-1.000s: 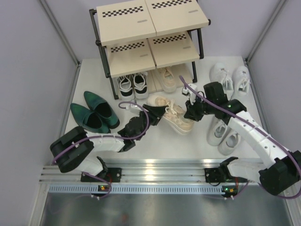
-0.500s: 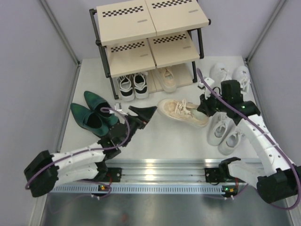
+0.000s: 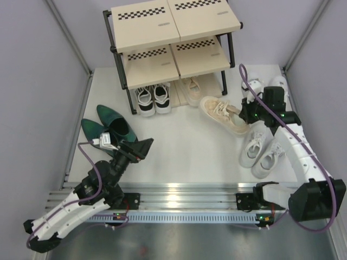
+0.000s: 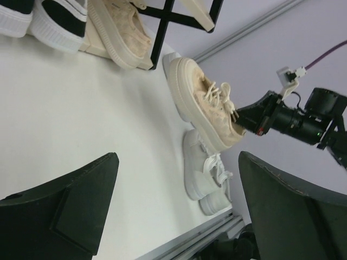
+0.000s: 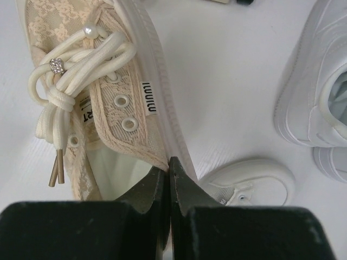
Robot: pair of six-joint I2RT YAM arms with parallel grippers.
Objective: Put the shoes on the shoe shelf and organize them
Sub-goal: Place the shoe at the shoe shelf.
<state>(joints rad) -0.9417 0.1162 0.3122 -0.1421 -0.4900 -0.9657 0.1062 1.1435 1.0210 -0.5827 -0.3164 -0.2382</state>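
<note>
Beige sneaker [image 3: 223,112] pinched by right fingers [image 5: 155,196], white sneakers [image 3: 260,151] beside; left fingers [image 4: 76,208] wide.

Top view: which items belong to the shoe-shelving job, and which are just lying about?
Job:
- shoe shelf
- beige sneaker, gripped by the right hand
- second beige sneaker and black-and-white sneakers, on the bottom tier
- green heels
- near white sneakers, far white sneakers

Just there:
- mounting rail
- side walls
</note>
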